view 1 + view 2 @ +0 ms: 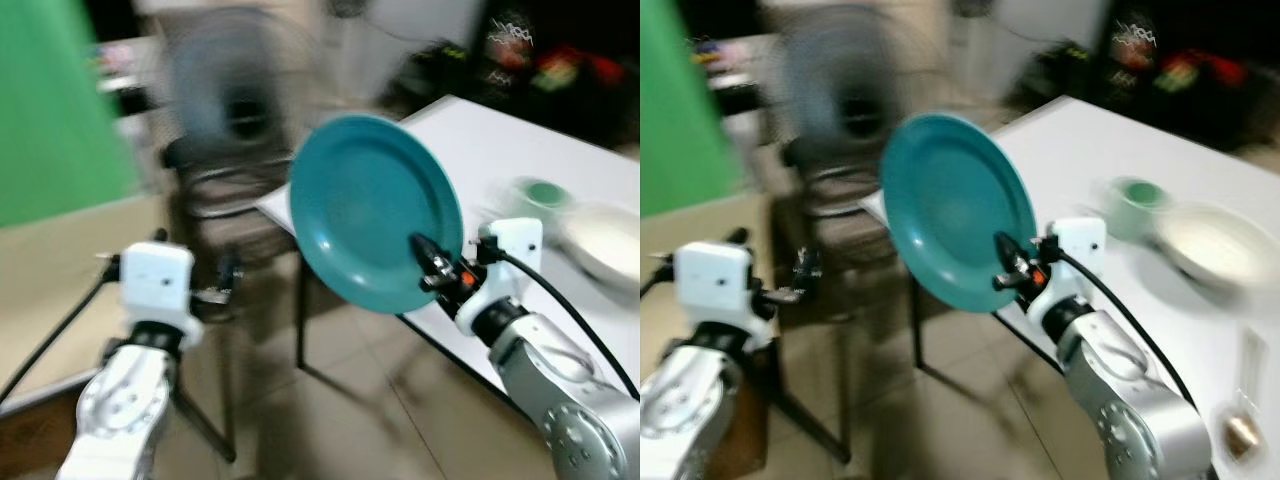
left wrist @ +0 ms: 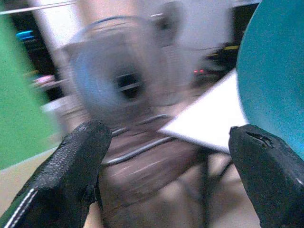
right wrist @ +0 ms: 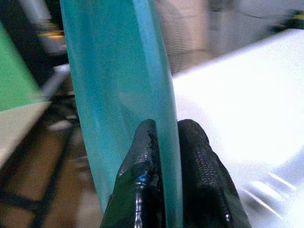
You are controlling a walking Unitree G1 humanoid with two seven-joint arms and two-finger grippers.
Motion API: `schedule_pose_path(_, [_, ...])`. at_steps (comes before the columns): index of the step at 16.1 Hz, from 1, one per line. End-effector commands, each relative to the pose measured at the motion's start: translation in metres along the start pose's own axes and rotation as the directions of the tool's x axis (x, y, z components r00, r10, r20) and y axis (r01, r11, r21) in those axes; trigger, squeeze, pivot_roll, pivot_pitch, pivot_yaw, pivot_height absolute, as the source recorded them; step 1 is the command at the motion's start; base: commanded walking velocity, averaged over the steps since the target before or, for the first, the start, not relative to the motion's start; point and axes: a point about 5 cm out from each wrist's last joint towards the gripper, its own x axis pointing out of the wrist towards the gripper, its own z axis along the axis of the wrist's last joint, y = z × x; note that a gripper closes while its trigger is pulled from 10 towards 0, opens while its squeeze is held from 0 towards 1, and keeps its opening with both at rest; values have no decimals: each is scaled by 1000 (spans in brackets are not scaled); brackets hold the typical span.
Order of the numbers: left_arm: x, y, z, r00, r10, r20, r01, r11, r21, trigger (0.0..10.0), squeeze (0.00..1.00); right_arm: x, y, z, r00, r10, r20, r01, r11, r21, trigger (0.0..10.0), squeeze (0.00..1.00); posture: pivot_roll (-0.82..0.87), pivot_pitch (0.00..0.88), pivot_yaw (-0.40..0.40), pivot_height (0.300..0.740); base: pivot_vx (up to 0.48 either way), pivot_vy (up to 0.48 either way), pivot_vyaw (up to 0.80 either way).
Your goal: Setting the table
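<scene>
teal plate (image 1: pixel 372 210) pinched upright in right gripper (image 1: pixel 436 268); left gripper (image 1: pixel 222 284) spread

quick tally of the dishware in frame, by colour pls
Teal: 1, the plate pinched at its rim in the right end effector
Green: 1, the cup on the white table
White: 1, the bowl beside the cup
Total: 3
Left end effector is open and holds nothing.
</scene>
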Motion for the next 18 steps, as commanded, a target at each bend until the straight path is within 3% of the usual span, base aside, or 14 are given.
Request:
schedule_pose_path(1, [2,2,-1,1000,-10,-10,10,1000,3,10000,0,-1,3,5,1000,10,20,-11,1000,17,10000,0,-7,0,21,740,0,0,-788])
schedule_pose_path(7, [9,5,0,1000,-27,-13,28,1000,4,10000,0,-4,-2,1,999,-31,-29,34,993,112,10000,0,-14,4,42,740,0,398,-785])
schedule_pose_path(9, [11,8,1,1000,-18,-13,19,999,51,10000,0,-4,-5,1,997,-64,-35,68,992,109,10000,0,-16,2,43,740,0,-240,-784])
schedule_pose_path(11, [11,10,-2,1000,-6,-27,6,999,31,10000,0,-3,-8,1,996,-85,-41,89,989,121,10000,0,-15,2,43,740,0,-394,-781])
schedule_pose_path(15, [8,11,-5,999,1,-48,-2,1000,-8,10000,0,0,-12,1,992,-116,-59,124,980,154,10000,0,-12,3,38,740,0,0,-781])
schedule_pose_path(18, [7,12,-7,998,-2,-55,0,999,-35,10000,0,8,-10,2,995,-78,-60,88,980,179,10000,0,-4,7,36,740,0,0,0])
